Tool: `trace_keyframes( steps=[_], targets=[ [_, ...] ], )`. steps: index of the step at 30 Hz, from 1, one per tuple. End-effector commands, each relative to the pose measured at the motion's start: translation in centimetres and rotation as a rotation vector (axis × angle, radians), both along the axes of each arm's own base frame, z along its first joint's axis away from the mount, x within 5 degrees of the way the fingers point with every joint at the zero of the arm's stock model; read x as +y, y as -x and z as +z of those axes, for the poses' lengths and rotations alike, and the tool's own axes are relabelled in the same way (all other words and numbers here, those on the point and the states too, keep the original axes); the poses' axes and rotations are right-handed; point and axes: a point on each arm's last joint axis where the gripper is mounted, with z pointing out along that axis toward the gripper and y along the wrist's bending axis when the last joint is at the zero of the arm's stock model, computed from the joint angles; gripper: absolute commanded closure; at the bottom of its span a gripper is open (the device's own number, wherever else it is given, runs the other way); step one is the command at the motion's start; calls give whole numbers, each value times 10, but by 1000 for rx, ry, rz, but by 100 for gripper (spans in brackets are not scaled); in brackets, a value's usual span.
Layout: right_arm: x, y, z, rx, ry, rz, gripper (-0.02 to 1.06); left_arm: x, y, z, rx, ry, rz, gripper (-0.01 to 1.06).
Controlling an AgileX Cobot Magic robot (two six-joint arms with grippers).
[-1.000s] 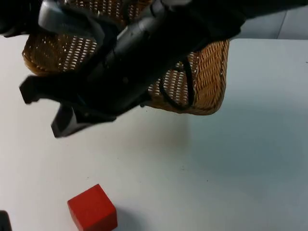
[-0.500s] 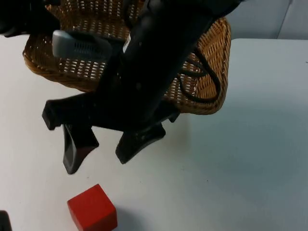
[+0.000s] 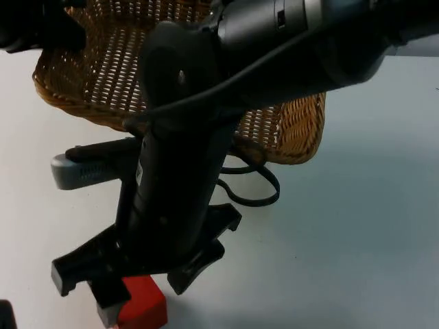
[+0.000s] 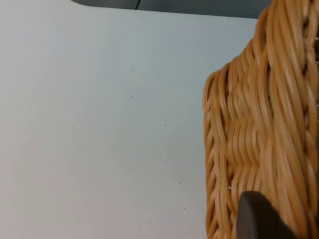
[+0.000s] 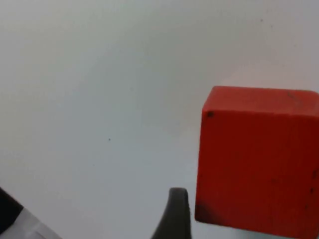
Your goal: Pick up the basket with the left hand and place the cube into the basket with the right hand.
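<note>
Reach for the one red cube point(image 3: 140, 308) near the table point(image 3: 357, 226) front edge: the right gripper point(image 3: 140, 291), fingers spread, straddles it and next needs closing, while the left gripper, clenched on the rim, holds the one wicker basket point(image 3: 103, 75) farther back.

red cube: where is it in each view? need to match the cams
Top view: red cube at the near table edge, under the right gripper, partly hidden by it.
Left wrist view: wicker basket wall over the white table.
Right wrist view: the cube beside a black fingertip, resting on the table.
Shared landmark: the white table.
</note>
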Motion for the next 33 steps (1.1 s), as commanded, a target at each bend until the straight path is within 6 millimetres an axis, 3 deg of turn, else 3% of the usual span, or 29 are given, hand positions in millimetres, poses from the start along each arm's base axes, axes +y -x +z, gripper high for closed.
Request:
trace_keyframes(
  steps=[1,7,12,14,16,17,18,19,24,25,27,31,32,33],
  targets=[
    [1,-1,-6,-20,7,2,33,-2,2,4,1,39,-4,105],
    [3,-3,-14,-33,-7,-9,33,-2,2,5,-2,38,-5,105],
    [5,-3,-22,-18,-18,-31,40,-2,2,5,-3,35,-7,105],
    [6,-3,-21,-24,-26,-13,61,-2,2,5,-4,32,-10,105],
    [6,-2,-21,-25,-28,43,91,-2,2,5,-10,24,-16,105],
    [6,-2,-21,-25,-28,43,91,-2,2,5,-10,24,-16,105],
    [5,-1,-20,-21,-28,59,105,-2,2,5,-11,23,-17,105],
    [6,0,-17,-12,-41,71,104,-2,2,5,-11,23,-17,105],
    [8,1,8,-36,-98,85,104,-2,2,5,-11,23,-17,105],
    [9,0,26,-59,-129,88,104,-2,2,5,-11,23,-17,105],
    [10,-1,35,-76,-149,90,104,-3,2,5,-11,24,-23,105],
    [8,-7,82,-192,-206,100,105,-4,3,5,-12,24,-45,105],
    [8,-7,82,-192,-206,100,105,-4,3,5,-12,24,-45,105],
    [7,-9,96,-230,-212,96,105,-4,3,5,-12,23,-48,105]
  ],
)
